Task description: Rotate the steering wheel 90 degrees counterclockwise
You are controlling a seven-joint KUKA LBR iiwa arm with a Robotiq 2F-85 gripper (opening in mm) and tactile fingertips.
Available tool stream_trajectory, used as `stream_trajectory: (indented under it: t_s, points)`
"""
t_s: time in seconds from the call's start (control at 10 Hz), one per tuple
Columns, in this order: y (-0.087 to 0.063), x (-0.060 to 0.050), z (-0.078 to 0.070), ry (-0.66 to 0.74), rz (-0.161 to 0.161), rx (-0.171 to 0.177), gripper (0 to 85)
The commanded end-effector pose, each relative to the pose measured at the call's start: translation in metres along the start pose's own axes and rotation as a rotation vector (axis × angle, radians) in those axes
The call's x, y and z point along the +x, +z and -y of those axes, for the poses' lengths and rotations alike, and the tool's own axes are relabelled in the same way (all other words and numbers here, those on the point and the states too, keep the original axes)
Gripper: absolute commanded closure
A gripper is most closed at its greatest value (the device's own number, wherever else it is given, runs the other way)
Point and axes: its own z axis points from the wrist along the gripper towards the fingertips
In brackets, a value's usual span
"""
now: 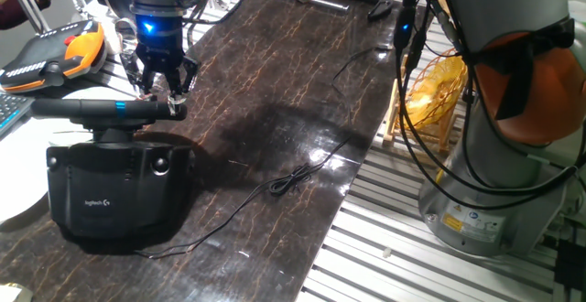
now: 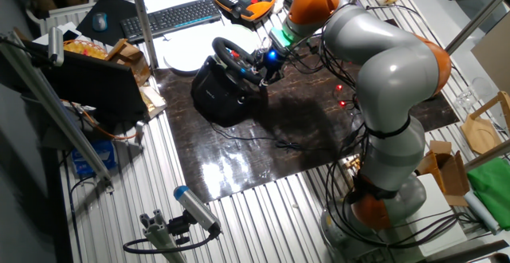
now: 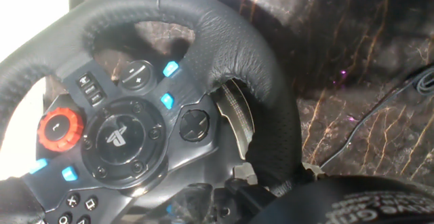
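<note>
One gripper [image 1: 161,84] sits at the steering wheel [image 1: 108,110] rim near 3 o'clock, fingers maybe pinching it, and the turn looks not yet done.

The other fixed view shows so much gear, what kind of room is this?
Most likely a robotics research lab. A large grey and orange robot arm stands beside a dark table with a steering wheel, and a keyboard and loose cables lie around a metal frame bench.

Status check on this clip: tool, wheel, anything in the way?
Tool at the wheel rim, right side; grip state unclear. Wheel sits on its base, blue stripe up. Loose cable on the table beside the base, clear of the rim.
</note>
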Motion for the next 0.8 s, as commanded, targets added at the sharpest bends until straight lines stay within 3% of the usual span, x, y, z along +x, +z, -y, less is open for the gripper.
stream_trajectory:
  t_s: [0.0,0.5,0.7]
  points:
    - [0.001,0.000,0.001,-0.006,-0.003,0.000,84.3]
    - [0.002,-0.004,0.013,0.016,0.007,-0.009,84.3]
    - [0.008,-0.010,0.016,-0.005,-0.012,-0.020,84.3]
